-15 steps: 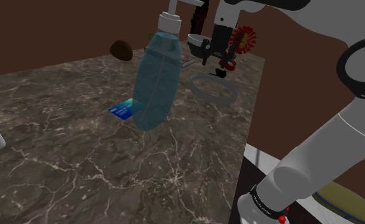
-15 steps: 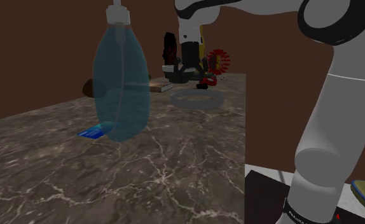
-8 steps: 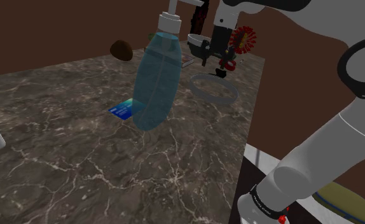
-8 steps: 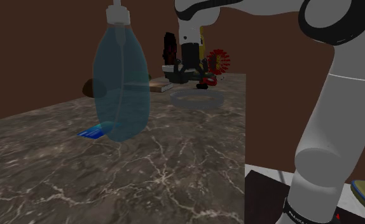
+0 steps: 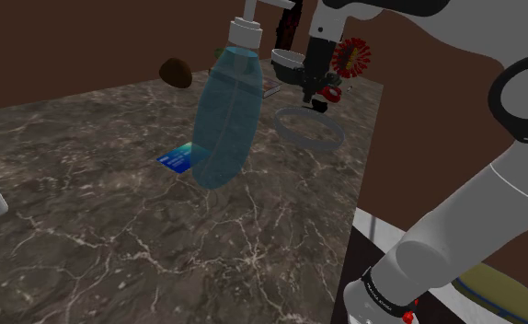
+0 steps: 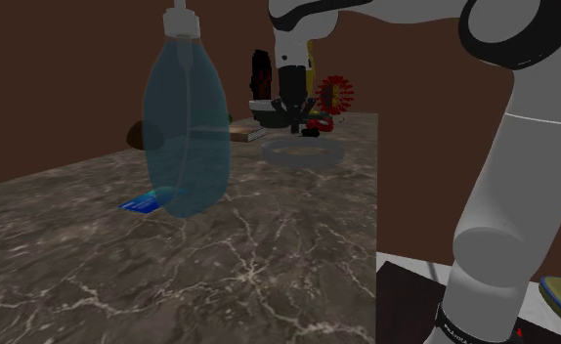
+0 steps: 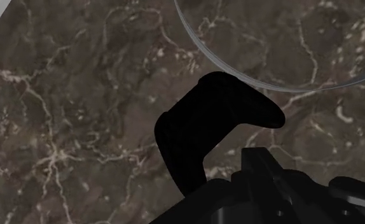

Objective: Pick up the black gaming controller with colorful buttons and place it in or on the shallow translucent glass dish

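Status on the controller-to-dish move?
Gripper shut beside the black controller. Controller on the table, by the dish edge, not yet in it. Blue bottle stands aside, not in the way.

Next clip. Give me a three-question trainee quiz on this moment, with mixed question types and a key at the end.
1. True or false: the black controller lies inside the glass dish.
2. Where is the controller? A) lying on the marble table, just short of the dish's rim B) on the floor C) in a sink
3. Fill in: the blue card lies on the table at the foot of the translucent blue ____.
Key: 1 false. 2 A. 3 bottle.
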